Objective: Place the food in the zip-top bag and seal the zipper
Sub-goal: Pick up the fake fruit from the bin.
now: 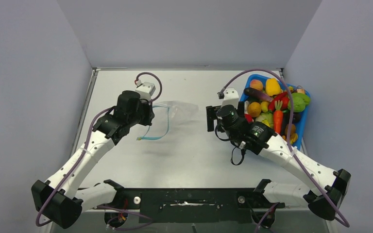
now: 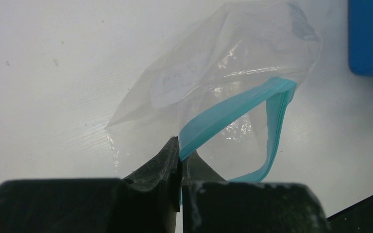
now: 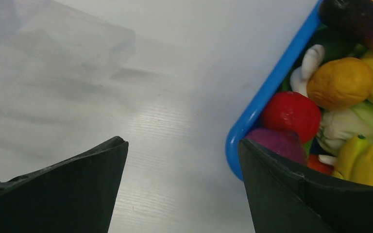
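Zip-top bag [image 1: 180,112] hangs from the L gripper above the table [image 1: 184,155], roughly mid-table, a bit left of centre. Its body stretches away from the L arm toward the bin side. Zipper [image 2: 233,109] is open: the teal strip stands up as a wide loop, and in the top view one end hangs in the air just below the bag. Left gripper [image 2: 180,155] has its fingers pressed together on the zipper, pinching one lip of the mouth at the near end of the strip, so that edge is lifted. Food [image 1: 272,104] is piled in the blue bin [image 1: 305,119] at the far right of the table, well apart from the bag. Right wrist view shows a red round fruit [image 3: 291,114], a yellow-orange round piece [image 3: 340,82], a purple piece [image 3: 279,143] just inside the rim, and a dark aubergine [image 3: 359,19] at top. Right gripper [image 3: 182,145] is spread wide w/ nothing btwn its fingers [image 3: 77,189], over bare table between bag and bin, beside the bin's near corner. It is well clear of the table top.
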Robot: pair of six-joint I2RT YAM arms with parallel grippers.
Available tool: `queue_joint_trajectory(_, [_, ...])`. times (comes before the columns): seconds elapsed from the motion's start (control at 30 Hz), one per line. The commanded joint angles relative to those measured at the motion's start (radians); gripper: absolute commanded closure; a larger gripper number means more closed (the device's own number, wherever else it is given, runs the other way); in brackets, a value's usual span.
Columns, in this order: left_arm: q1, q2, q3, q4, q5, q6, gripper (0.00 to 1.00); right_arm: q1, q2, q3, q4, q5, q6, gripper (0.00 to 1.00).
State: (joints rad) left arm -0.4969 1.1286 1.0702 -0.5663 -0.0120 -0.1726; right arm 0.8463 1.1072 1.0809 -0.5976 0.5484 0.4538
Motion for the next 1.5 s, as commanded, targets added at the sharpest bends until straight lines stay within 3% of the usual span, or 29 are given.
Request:
queue_joint_trajectory(0.0, [-0.005, -0.028, 0.037, 0.086, -0.075, -0.004, 1.00, -0.022, 0.028, 0.101, -0.228, 0.171, 0.091, 0.13])
queue_joint_trajectory(0.23, [-0.002, -0.013, 0.151, 0.012, -0.240, -0.110, 1.00, -0.142, 0.045, 0.092, -0.304, 0.159, -0.023, 0.15])
queue_joint_trajectory(0.4, [0.001, -0.016, 0.200, -0.032, -0.412, -0.120, 1.00, -0.277, 0.001, -0.015, -0.140, -0.090, -0.172, 0.17])
queue_joint_trajectory(0.53, [0.001, 0.004, 0.237, -0.104, -0.486, -0.120, 1.00, -0.374, 0.008, -0.027, -0.119, -0.206, -0.227, 0.16])
queue_joint_trajectory(0.7, [0.002, 0.002, 0.211, -0.131, -0.462, -0.132, 1.00, -0.428, 0.064, -0.055, -0.112, -0.342, -0.330, 0.15])
queue_joint_trajectory(0.83, [0.001, 0.018, 0.189, -0.135, -0.380, -0.150, 1.00, -0.431, 0.105, -0.068, -0.120, -0.359, -0.356, 0.18])
queue_joint_trajectory(1.1, [-0.003, 0.055, 0.165, -0.149, -0.280, -0.191, 1.00, -0.429, 0.114, -0.044, -0.160, -0.362, -0.355, 0.45])
queue_joint_trajectory(1.27, [-0.003, 0.051, 0.140, -0.117, -0.240, -0.205, 1.00, -0.419, 0.095, -0.045, -0.161, -0.347, -0.335, 0.53])
queue_joint_trajectory(1.47, [-0.002, 0.034, 0.089, -0.075, -0.256, -0.214, 1.00, -0.388, 0.057, -0.034, -0.200, -0.228, -0.292, 0.59])
